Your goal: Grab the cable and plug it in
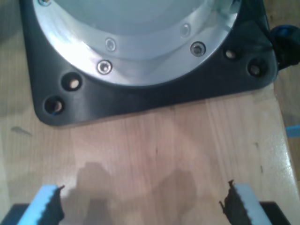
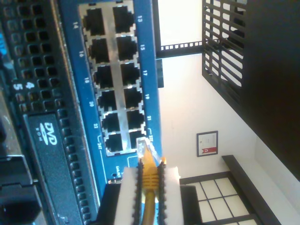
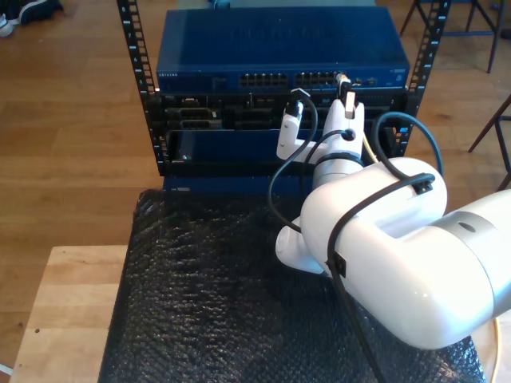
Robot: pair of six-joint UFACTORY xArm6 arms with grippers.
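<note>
The pale-yellow cable (image 2: 150,183) is pinched between the white pads of my second gripper (image 2: 149,174), which is shut on it. Its clear plug (image 2: 142,147) sticks out past the fingertips. The plug's tip touches the blue network switch (image 2: 146,61) at the edge of the last port pair (image 2: 123,139); I cannot tell whether it is inside a port. In the exterior view my second gripper (image 3: 345,89) is raised against the switch's port row (image 3: 307,80), and the cable (image 3: 368,148) trails down behind the arm. My first gripper (image 1: 143,204) hangs open over bare wood, holding nothing.
A black rack holds the switch above a black unit with a DVD drive (image 2: 47,136). A black bubble-textured mat (image 3: 200,303) covers the wooden table (image 3: 64,303). Black arm cables (image 3: 275,187) loop beside the white arm. A black arm base plate (image 1: 154,96) lies ahead of my first gripper.
</note>
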